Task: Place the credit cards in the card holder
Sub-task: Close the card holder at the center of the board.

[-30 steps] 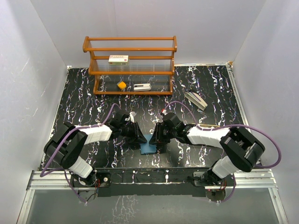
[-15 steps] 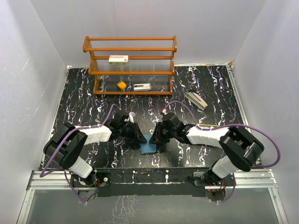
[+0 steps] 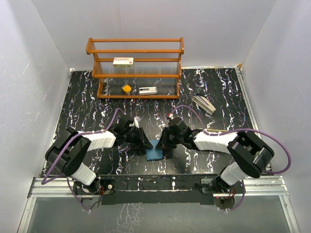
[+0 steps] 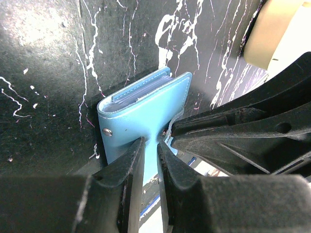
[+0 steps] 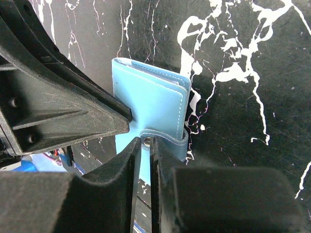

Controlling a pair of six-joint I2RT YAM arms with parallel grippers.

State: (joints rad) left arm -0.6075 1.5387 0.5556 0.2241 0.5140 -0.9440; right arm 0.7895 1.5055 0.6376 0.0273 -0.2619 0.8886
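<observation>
- The right gripper [image 5: 144,141] is drawn nearly together, with only a thin slit left between its fingers. The snap of the clasp tab [image 5: 167,137] sits right at that slit, so the tab is judged to be pinched there.
- The left gripper [image 4: 149,144] is also closed to a narrow gap. Its tips are set on the cover of the card holder [image 5: 150,102] and seem to press it flat; nothing is seen clamped between them.
- The card holder is folded shut and lies flat on the marbled table [image 3: 87,107]. One gripper is against it from each side, the left from its left and the right from its right.
- Pale edges of the credit cards [image 4: 138,93] are seen stacked inside the far end of the holder.
- In the right wrist view, the holder's long axis runs along the line of the right fingers. The tab is wrapped round the long edge that faces away from the left gripper.
- The coming move is judged to turn on the snap lying directly at the right fingertips. The right arm is the nearer one to the tab, so only a short press or release should be needed, with the left tips steadying the cover.
- The wooden rack [image 3: 136,51] stands well beyond the holder, on the side away from the arm bases.
</observation>
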